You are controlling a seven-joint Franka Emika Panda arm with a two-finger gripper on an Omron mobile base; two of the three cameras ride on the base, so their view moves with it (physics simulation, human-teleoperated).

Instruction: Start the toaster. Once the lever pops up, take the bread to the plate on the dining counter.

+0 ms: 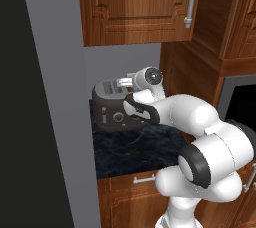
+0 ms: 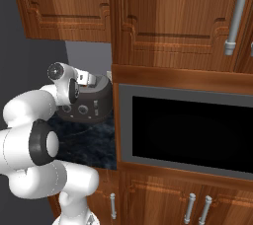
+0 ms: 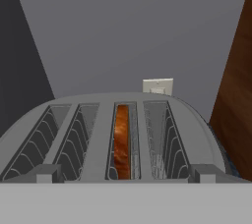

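The dark grey toaster (image 1: 111, 109) (image 2: 91, 104) stands at the back of a small dark-topped counter. From the hand view its silver top (image 3: 98, 134) shows four slots, and the bread (image 3: 121, 139) sits sunk in the third slot from the left, brown crust up. My gripper (image 1: 121, 82) (image 2: 92, 78) (image 3: 126, 175) hovers just above the toaster's front edge, pointing across its top. Its jaws stand wide open with nothing between them, one fingertip (image 3: 49, 174) to each side of the slots. The plate and the dining counter are out of view.
Wooden upper cabinets (image 1: 135, 7) hang close above. A built-in oven with a black door (image 2: 188, 135) stands to the right, behind a wood side panel (image 3: 238, 95). A grey wall (image 1: 55, 122) closes the left. A white outlet (image 3: 158, 86) sits behind the toaster.
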